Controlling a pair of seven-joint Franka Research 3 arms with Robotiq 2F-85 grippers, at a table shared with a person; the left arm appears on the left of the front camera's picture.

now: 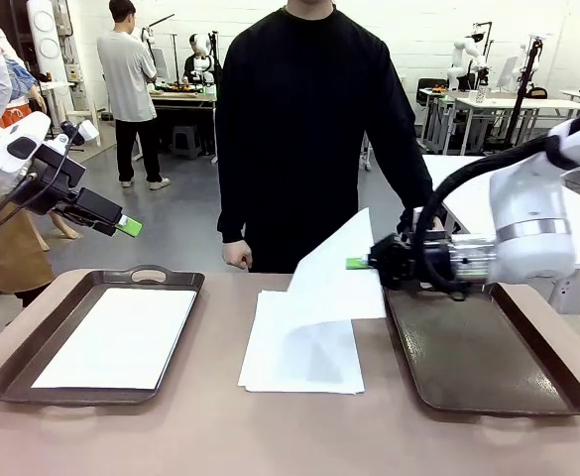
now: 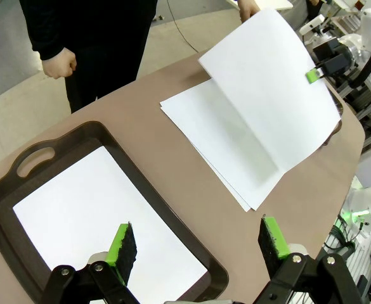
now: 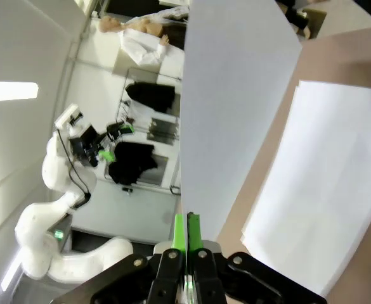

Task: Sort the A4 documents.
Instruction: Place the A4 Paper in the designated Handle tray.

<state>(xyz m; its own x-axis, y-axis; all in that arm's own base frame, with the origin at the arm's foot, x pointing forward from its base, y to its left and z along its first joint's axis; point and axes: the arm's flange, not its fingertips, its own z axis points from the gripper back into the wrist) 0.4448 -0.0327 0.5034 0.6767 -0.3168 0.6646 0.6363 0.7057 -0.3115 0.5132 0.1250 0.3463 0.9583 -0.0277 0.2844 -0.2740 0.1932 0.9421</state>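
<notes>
A single white sheet (image 1: 334,278) is held pinched at its edge by the right gripper (image 1: 359,263), jaws pressed together on the paper. It is raised at a slant over the stack of sheets (image 1: 299,362) lying on the table (image 1: 210,426) between two brown trays. The left tray (image 1: 7,382) is seen with one sheet (image 1: 121,337) flat on its floor; the right tray (image 1: 488,372) lies beneath the right arm. The left gripper (image 1: 126,226) is held spread wide, nothing between its fingers, above the left tray. A person (image 1: 309,129) in black is seen standing at the far side.
</notes>
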